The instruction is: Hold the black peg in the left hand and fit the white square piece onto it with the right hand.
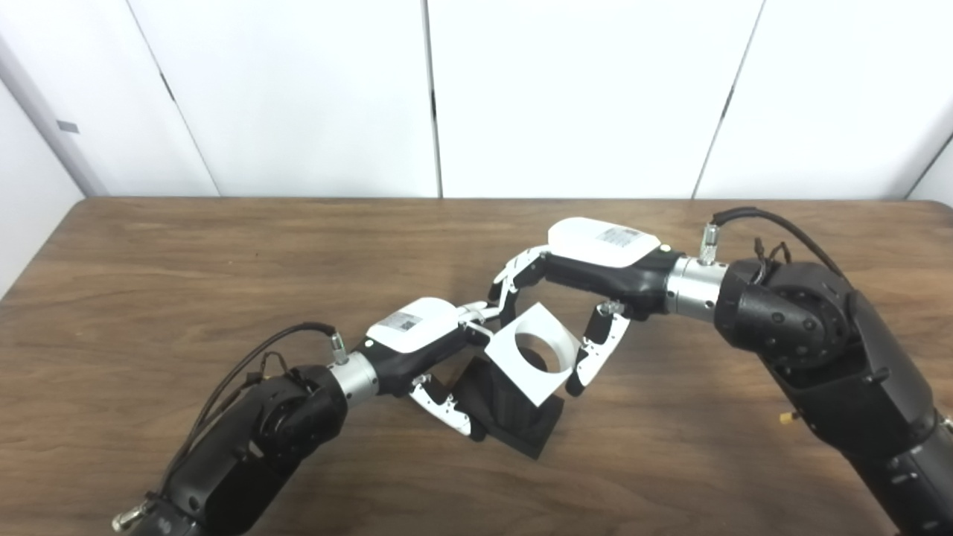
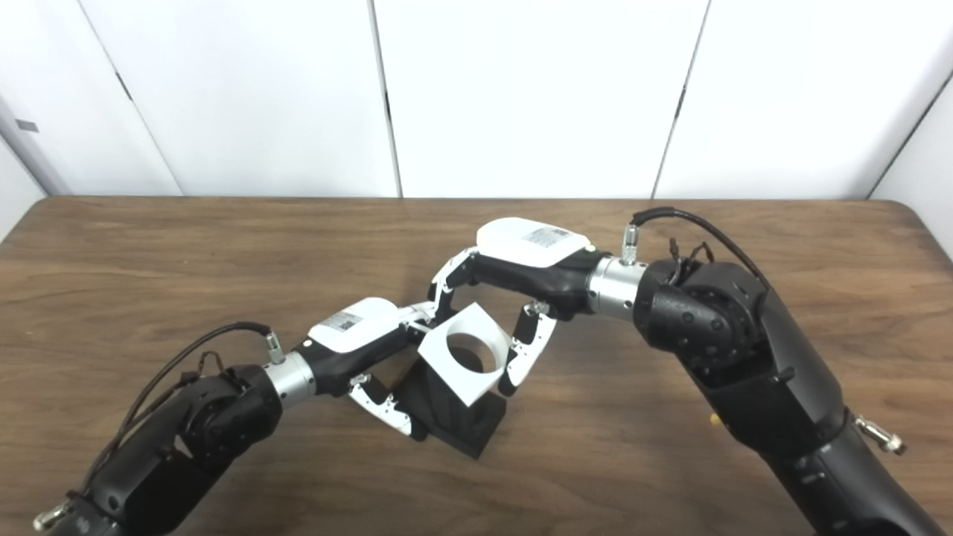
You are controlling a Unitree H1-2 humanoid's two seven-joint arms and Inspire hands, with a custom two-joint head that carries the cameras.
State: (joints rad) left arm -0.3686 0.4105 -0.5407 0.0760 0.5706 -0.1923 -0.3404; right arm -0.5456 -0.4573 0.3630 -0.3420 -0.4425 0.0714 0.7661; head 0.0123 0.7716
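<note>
The black peg [image 1: 514, 413] stands on its square base on the wooden table [image 1: 149, 268], near the middle front. My left hand [image 1: 428, 346] is part open around it from the left, thumb low on the base. The white square piece [image 1: 532, 353], with a round hole in its face, sits tilted over the top of the peg. My right hand [image 1: 573, 290] holds that piece from above and right, with its fingers at the piece's far edge and its thumb [image 1: 592, 357] on the near right edge. The peg's upper end is hidden behind the white piece.
Bare brown tabletop [image 2: 149, 246] stretches on all sides of the hands. White wall panels [image 2: 521, 97] rise behind the far table edge. Both forearms and their cables enter from the bottom corners.
</note>
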